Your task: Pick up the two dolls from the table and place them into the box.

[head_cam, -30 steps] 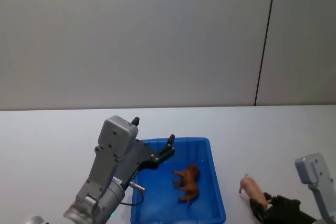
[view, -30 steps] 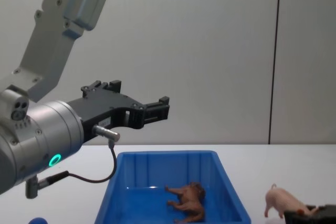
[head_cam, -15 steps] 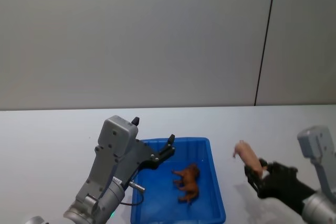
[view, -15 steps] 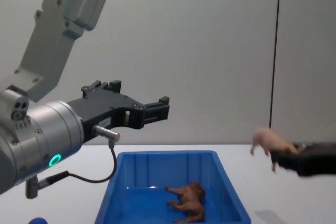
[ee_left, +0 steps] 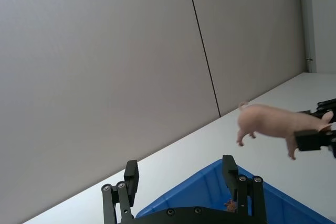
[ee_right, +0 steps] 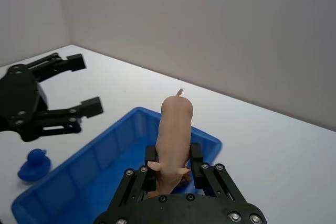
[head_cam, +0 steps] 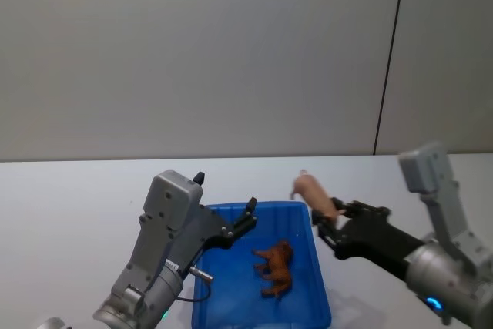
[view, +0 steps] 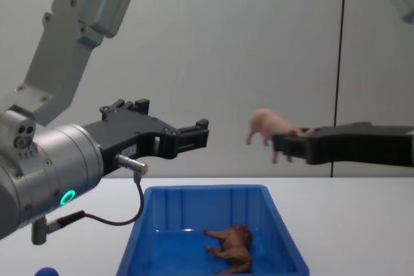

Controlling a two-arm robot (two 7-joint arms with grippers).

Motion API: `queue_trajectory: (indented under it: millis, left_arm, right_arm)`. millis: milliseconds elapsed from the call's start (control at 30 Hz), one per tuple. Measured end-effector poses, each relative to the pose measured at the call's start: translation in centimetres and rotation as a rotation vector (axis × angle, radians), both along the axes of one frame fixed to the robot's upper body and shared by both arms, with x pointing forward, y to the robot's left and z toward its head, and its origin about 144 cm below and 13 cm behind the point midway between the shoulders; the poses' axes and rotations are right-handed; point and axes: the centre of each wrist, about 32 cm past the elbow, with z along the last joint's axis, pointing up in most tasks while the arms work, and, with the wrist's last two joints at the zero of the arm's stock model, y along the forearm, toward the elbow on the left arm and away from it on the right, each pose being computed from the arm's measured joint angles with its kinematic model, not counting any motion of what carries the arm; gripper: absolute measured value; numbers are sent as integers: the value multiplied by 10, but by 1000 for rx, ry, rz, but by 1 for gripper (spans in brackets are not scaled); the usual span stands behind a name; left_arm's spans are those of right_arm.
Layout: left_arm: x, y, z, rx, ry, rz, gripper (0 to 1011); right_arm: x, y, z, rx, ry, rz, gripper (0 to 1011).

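Head view: the right gripper [head_cam: 330, 219] is clamped on the head end of the pale pink pig [head_cam: 311, 189], holding it in the air over the far right corner of the blue box [head_cam: 319, 287], well clear of the white desk [head_cam: 69, 198], with its tail pointing away from the fingers. The brown lion [head_cam: 275, 267] lies on its side on the box floor, nearer the right wall. The left gripper [head_cam: 225, 193] hovers above the box's far left part, its fingers spread wide with nothing between them.
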Motion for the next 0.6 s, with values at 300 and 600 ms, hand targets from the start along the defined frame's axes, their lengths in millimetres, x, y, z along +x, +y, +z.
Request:
queue_trajectory:
  millis: [300, 600]
  left_arm:
    - [0, 0, 0, 0, 0, 0, 1001]
    - [0, 0, 0, 0, 0, 0, 1001]
  right_arm:
    - [15, 24, 0, 4, 56, 97, 503]
    - [20, 33, -4, -6, 74, 148, 823]
